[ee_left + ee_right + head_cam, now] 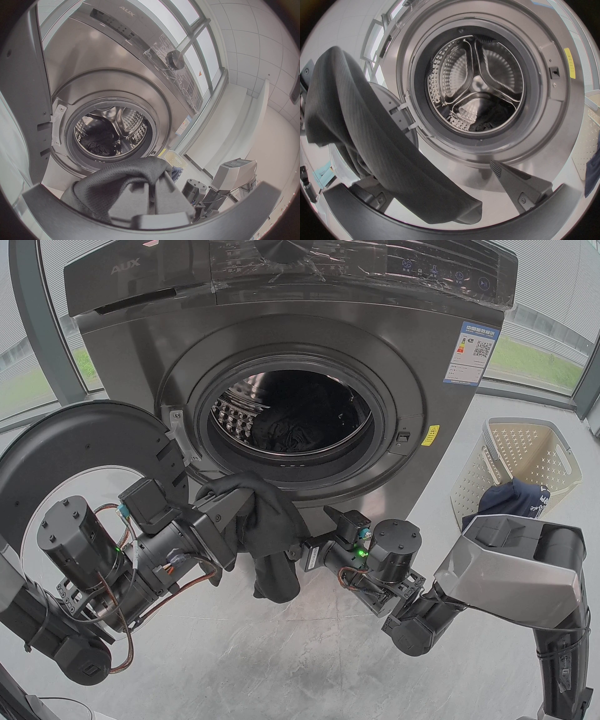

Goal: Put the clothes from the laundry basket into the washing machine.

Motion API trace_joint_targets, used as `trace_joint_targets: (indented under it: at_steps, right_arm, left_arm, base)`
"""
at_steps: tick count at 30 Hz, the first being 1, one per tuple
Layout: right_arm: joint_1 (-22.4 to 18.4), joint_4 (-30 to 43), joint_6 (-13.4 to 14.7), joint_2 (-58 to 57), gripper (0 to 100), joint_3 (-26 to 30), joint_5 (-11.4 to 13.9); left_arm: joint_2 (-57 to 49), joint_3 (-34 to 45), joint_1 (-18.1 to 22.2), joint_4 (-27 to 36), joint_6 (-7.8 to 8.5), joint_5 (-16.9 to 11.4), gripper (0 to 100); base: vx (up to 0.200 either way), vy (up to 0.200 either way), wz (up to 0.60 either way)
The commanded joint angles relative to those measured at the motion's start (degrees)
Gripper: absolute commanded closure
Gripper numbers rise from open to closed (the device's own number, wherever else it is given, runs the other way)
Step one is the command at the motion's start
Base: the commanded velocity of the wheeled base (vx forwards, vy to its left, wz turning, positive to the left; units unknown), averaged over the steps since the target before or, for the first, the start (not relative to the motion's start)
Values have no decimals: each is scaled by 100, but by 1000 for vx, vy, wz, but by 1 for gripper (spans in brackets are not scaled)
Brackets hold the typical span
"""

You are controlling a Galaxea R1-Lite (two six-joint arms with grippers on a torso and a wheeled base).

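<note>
Holding a dark garment [272,534] just below the washing machine [400,359] opening.
Left gripper [232,505]: jaws pinching the garment. Right gripper [434,179]: jaws spread, cloth draped over one finger. Dark clothes [294,418] in drum; navy item [515,499] in laundry basket [531,449].

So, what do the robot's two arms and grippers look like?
Black arms with cylindrical joints. The left arm carries exposed orange-brown cables; the right arm has a silver-grey angular cover. The left gripper and right gripper have dark grey wedge-shaped fingers.
</note>
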Motion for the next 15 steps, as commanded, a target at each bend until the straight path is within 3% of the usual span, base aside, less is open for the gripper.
trace_joint_targets:
  at_steps: [1,10,11,15]
  right_arm:
    - [52,-8,10,-231,0,-57,5]
    - [60,-87,63,-381,0,-57,224]
    - [78,-96,71,-372,100,-66,233]
    - [157,-157,71,-381,100,-57,233]
  left_arm:
    - [15,27,7,1,-4,-5,100]
    - [15,45,-2,1,-4,-5,100]
    - [24,54,-2,1,-4,-5,100]
    - [32,80,7,1,-4,-5,100]
  base:
    - [0,0,0]
    - [0,0,0]
    - [0,0,0]
    - [0,0,0]
